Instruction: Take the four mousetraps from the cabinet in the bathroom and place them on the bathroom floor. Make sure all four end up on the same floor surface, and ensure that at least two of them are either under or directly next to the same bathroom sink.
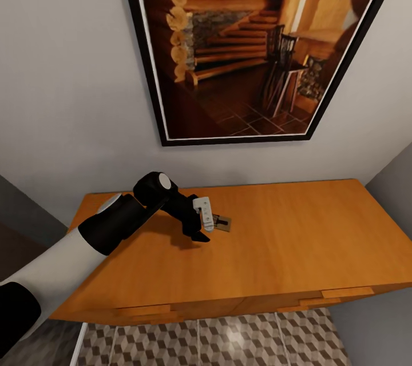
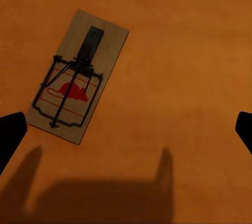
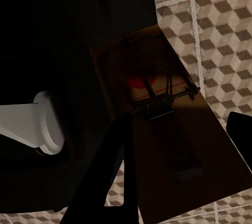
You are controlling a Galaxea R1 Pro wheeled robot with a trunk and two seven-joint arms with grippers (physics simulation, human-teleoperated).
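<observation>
Nearest to us, the right wrist view has a mousetrap (image 3: pixel 163 124) filling the frame right up at the camera, with the cube-pattern bathroom floor (image 3: pixel 220 19) behind it. It looks held, but we can't tell whether that claw is clamped or not.

Further out, our left gripper (image 1: pixel 201 227) hangs over the orange cabinet (image 1: pixel 297 229), fingers spread wide apart, with another mousetrap (image 2: pixel 79 77) lying flat on the top just beside it and not yet between the fingertips.

We'd guess these are light, stiff little boards, thin enough to be fiddly. Pinch across the long wooden edges, stay off the wire. The head view only gives a small tan speck (image 1: pixel 222 222); the left wrist view shows the spring bar, the red mouse print and the board's tilt.
</observation>
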